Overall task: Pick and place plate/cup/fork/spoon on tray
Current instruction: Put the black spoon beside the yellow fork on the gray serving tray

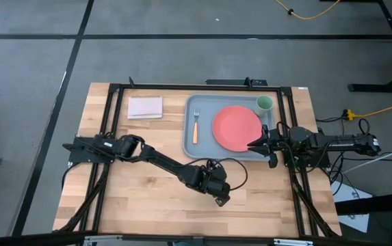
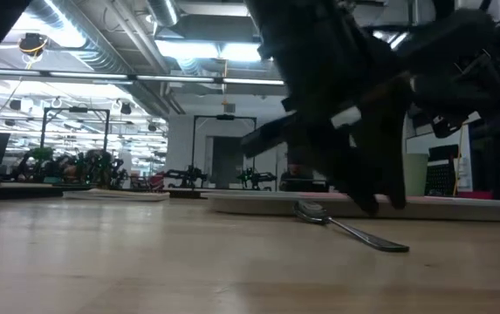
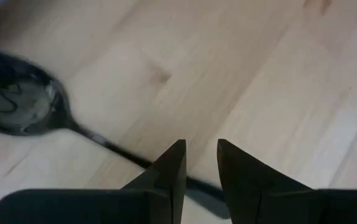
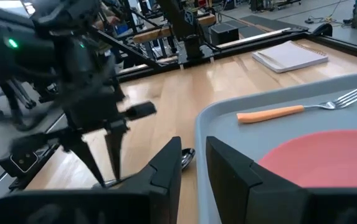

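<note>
The dark spoon [image 3: 16,93] lies flat on the wooden table just near of the tray; it also shows in the low view [image 2: 354,234]. My left gripper [image 1: 220,198] points down over the spoon's handle [image 3: 200,188], fingers a narrow gap apart; I cannot tell whether they touch it. The blue-grey tray [image 1: 190,130] holds the orange-handled fork [image 1: 196,127], the coral plate [image 1: 236,128] and the green cup [image 1: 265,103]. My right gripper [image 1: 254,145] is open and empty over the tray's right near part, beside the plate.
A pale notepad lies at the table's far left, beside the tray. A black frame [image 1: 113,102] runs around the table's edges. Bare wood lies left of and near my left arm.
</note>
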Controlling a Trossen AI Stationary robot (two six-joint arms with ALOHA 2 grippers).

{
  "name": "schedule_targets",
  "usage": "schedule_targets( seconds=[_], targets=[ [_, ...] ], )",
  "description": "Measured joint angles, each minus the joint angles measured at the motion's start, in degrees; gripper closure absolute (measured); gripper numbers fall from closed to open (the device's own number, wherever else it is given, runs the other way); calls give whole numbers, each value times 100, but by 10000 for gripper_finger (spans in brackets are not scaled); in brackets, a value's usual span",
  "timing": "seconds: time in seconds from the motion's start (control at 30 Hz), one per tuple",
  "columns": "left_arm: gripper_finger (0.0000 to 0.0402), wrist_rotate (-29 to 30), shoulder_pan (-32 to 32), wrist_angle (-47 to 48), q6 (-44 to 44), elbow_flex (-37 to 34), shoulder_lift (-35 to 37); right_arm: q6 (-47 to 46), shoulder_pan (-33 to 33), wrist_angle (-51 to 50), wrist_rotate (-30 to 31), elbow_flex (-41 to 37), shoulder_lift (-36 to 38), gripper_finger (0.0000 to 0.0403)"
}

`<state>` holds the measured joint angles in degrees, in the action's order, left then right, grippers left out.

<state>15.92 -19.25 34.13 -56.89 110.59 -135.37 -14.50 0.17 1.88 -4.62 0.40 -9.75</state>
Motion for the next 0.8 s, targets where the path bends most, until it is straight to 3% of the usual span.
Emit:
schedule_targets(
  seconds=[0.17, 0.37, 0.8],
  targets=[
    [317, -322, 82, 277, -218, 0, -33, -22, -1, 14, -4, 0, -32, 324],
    [318, -138, 151, 705, -259, 4, -33, -31, 0, 12, -9, 0, -34, 324],
    [318, -553, 187, 2093, -307, 12, 124, -26, 1, 11, -13, 0, -38, 324]
  ],
)
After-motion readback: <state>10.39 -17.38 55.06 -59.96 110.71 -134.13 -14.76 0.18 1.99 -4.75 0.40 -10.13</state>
